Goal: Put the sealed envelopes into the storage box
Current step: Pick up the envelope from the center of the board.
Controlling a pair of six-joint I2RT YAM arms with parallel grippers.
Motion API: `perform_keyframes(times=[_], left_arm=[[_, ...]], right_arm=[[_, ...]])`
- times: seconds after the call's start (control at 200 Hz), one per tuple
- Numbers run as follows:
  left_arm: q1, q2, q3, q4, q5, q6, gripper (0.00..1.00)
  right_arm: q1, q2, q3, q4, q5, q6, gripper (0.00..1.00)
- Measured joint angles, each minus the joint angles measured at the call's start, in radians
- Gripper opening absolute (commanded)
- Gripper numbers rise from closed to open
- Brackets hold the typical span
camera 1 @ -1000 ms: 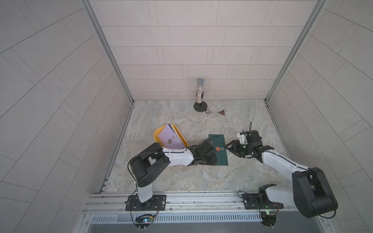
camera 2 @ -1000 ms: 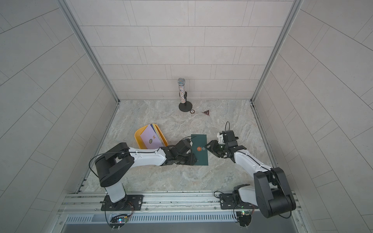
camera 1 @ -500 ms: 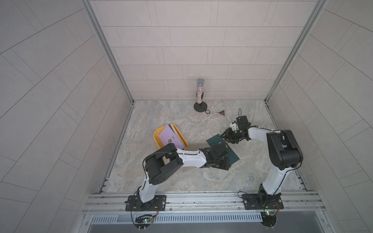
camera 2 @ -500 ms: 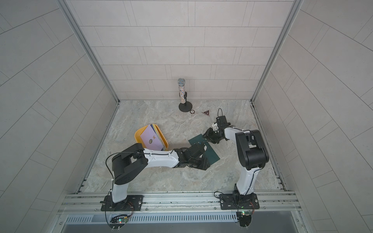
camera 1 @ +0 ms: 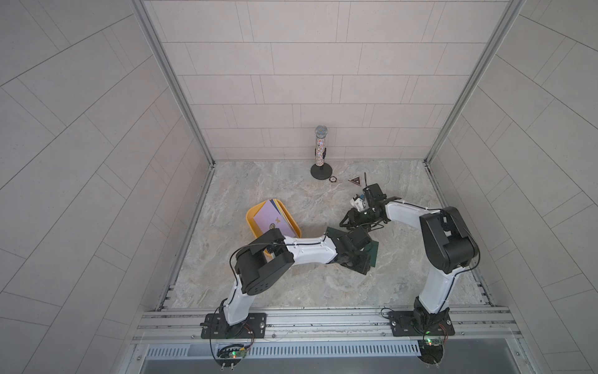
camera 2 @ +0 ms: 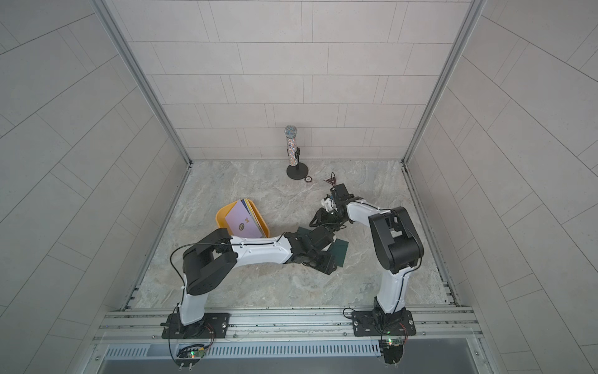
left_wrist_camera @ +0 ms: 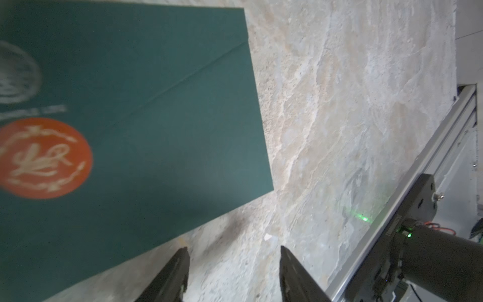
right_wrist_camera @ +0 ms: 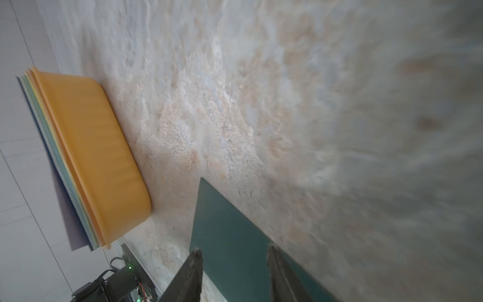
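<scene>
A dark green sealed envelope (camera 1: 374, 255) (camera 2: 341, 252) lies flat on the stone floor, its middle hidden under my left wrist. In the left wrist view it (left_wrist_camera: 143, 117) carries an orange round seal. My left gripper (camera 1: 362, 268) (left_wrist_camera: 234, 249) is open beside its near edge, with bare floor between the fingers. Low over the envelope's far corner (right_wrist_camera: 230, 222), my right gripper (camera 1: 348, 221) (right_wrist_camera: 234, 251) is open, the paper showing between its fingers. The yellow storage box (camera 1: 255, 217) (right_wrist_camera: 99, 157) to the left holds several envelopes, a lilac one (camera 1: 273, 220) on top.
A glittery microphone on a black round stand (camera 1: 320, 152) stands at the back wall. Beside it lie a small round piece (camera 1: 332, 178) and a dark triangular piece (camera 1: 356, 181). Tiled walls close three sides; a metal rail (camera 1: 323, 315) runs along the front.
My right arm has swung in from the right, and its gripper now sits over the green envelope's far corner. The envelope has turned on the floor. My left gripper slid rightward and opened wider.
</scene>
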Motion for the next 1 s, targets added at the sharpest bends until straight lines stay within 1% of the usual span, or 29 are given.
perform_keyframes(times=[0.1,0.205,0.31,0.38,0.535,0.615,0.775,1.001], left_arm=[[0.048,-0.093,-0.032,-0.047,-0.033,0.027,0.61],[0.134,-0.193,-0.088,-0.076,-0.072,0.028,0.61],[0.211,-0.261,-0.168,-0.086,-0.116,0.01,0.65],[0.238,-0.285,-0.227,-0.095,-0.14,-0.01,0.65],[0.243,-0.284,-0.294,-0.115,-0.171,-0.053,0.67],[0.244,-0.275,-0.301,-0.113,-0.171,-0.069,0.67],[0.248,-0.253,-0.301,-0.083,-0.166,-0.108,0.67],[0.26,-0.216,-0.317,0.037,-0.109,-0.156,0.67]], right_arm=[[-0.072,-0.124,-0.048,0.011,0.005,0.021,0.47],[-0.133,-0.243,-0.132,0.027,0.026,0.039,0.48],[-0.142,-0.317,-0.23,0.016,0.062,0.04,0.49],[-0.14,-0.344,-0.285,-0.004,0.098,0.035,0.49],[-0.138,-0.384,-0.385,-0.033,0.191,0.024,0.49],[-0.138,-0.386,-0.408,-0.032,0.21,0.019,0.49],[-0.135,-0.35,-0.425,-0.014,0.208,0.013,0.47],[-0.135,-0.313,-0.444,0.1,0.141,0.019,0.45]])
